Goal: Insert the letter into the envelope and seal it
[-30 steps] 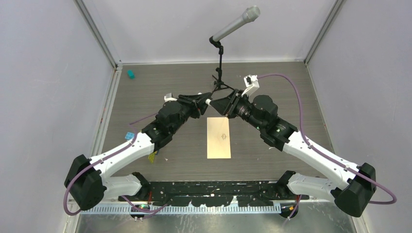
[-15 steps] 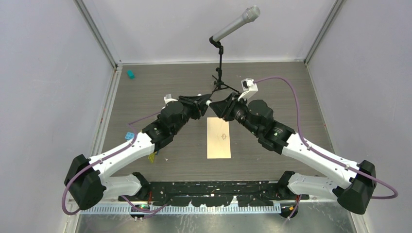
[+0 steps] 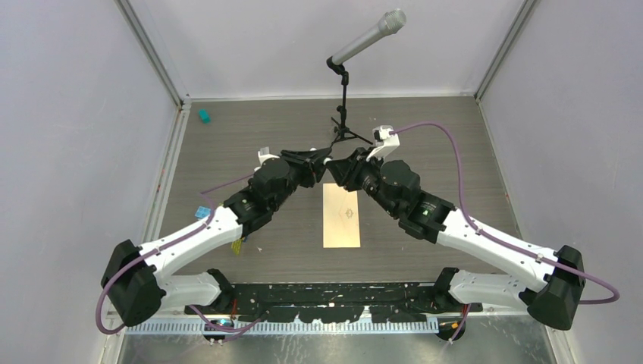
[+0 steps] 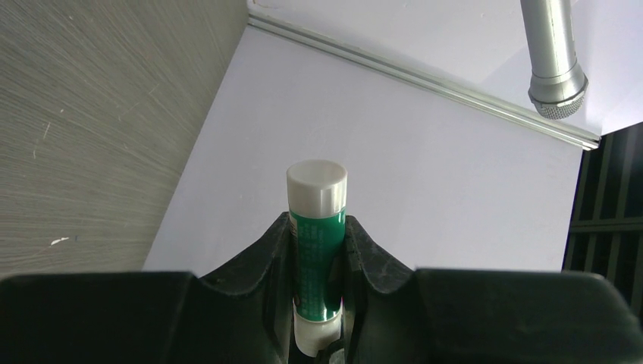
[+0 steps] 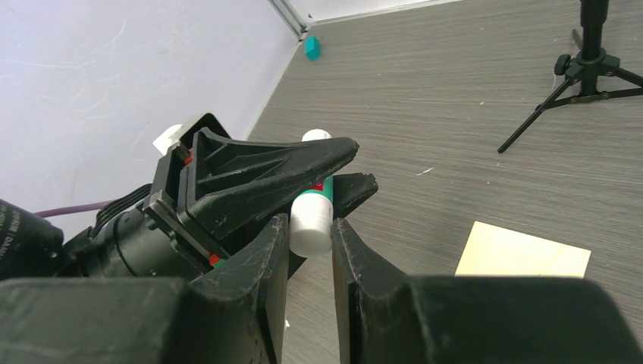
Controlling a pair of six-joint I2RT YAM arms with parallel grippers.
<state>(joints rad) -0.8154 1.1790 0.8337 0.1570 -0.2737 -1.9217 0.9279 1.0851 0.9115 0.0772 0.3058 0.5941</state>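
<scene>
Left gripper (image 4: 318, 221) is clamped on the green glue stick (image 4: 317, 246), and the right gripper (image 5: 309, 227) looks like it's pinching one white end. The envelope (image 3: 341, 216) lies flat on the table (image 3: 227, 144), just beside both.

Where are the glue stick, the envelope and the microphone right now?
glue stick (image 4: 317, 254), left wrist view, on its green body.
envelope (image 3: 341, 230), top external view, on its tan face below the diamond mark.
microphone (image 3: 370, 37), top external view, on its silver handle.
</scene>
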